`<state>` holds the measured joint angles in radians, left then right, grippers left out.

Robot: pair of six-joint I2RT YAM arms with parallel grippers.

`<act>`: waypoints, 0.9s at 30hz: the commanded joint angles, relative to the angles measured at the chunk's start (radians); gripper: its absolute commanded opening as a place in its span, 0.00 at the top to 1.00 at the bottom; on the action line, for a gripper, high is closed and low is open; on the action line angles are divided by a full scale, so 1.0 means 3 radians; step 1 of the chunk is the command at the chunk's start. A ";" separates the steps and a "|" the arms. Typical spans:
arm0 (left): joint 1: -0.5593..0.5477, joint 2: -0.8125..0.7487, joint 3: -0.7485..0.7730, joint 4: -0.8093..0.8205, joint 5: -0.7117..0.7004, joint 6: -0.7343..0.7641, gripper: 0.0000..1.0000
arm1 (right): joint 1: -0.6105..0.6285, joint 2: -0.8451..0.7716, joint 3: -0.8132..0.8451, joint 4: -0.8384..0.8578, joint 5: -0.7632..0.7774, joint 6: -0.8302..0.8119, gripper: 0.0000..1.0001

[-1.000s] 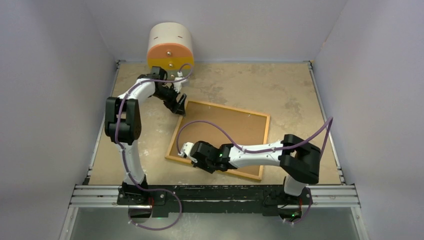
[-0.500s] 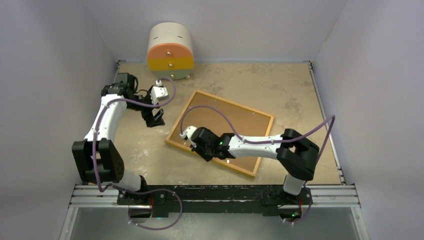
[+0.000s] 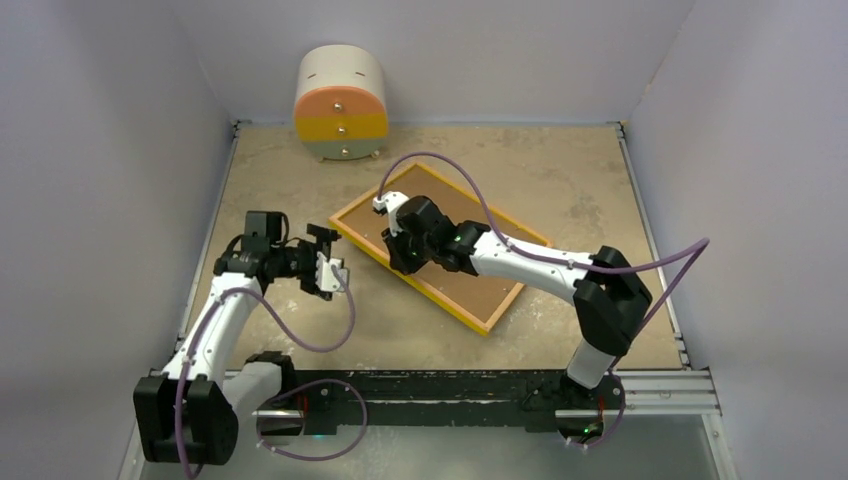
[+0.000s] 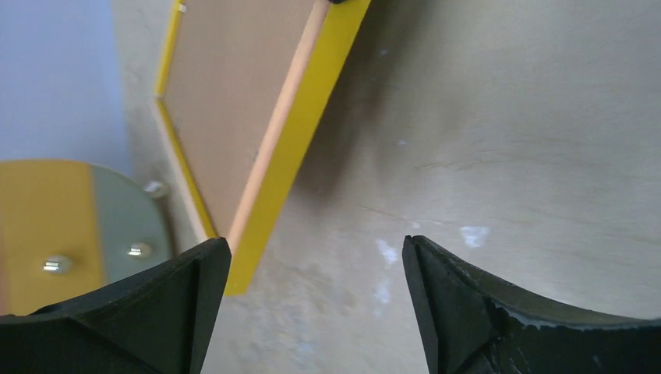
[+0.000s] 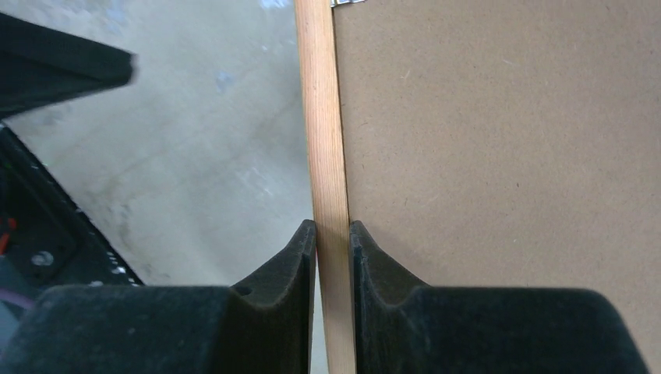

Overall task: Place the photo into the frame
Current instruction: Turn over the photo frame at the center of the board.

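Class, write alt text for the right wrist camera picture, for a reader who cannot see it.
The right gripper is shut on the frame, one black finger on each side of its light wooden rail. Brown hardboard backing fills the right; mottled table lies left.

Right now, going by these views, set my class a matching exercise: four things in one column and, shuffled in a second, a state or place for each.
Column one
1. left hand
2. right hand
3. frame
4. small drawer chest

Column two
A. tilted, one long side raised
B. standing at the far end
C. open, holding nothing
D. shut on a thin wooden edge

Pairs: 1-C, 2-D, 3-A, 4-B
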<state>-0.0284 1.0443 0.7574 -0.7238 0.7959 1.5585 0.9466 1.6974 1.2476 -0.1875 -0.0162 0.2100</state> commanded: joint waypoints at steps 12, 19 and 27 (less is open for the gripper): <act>-0.0155 -0.0178 -0.0523 0.1400 -0.0010 0.1901 0.25 | -0.0075 -0.0005 0.0616 -0.0046 -0.0467 0.0324 1.00; -0.0330 0.0001 -0.0357 0.1635 -0.0077 0.1774 0.41 | -0.0075 -0.0127 0.0579 -0.0079 -0.0353 0.0343 1.00; -0.0411 0.0160 -0.0227 0.1313 -0.0187 0.1912 0.50 | -0.0084 -0.0165 0.0608 -0.0081 -0.0341 0.0407 1.00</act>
<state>-0.1421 1.0779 0.6544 -0.3046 0.7460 2.0510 0.9234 1.7267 1.3727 -0.2501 -0.1062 0.2989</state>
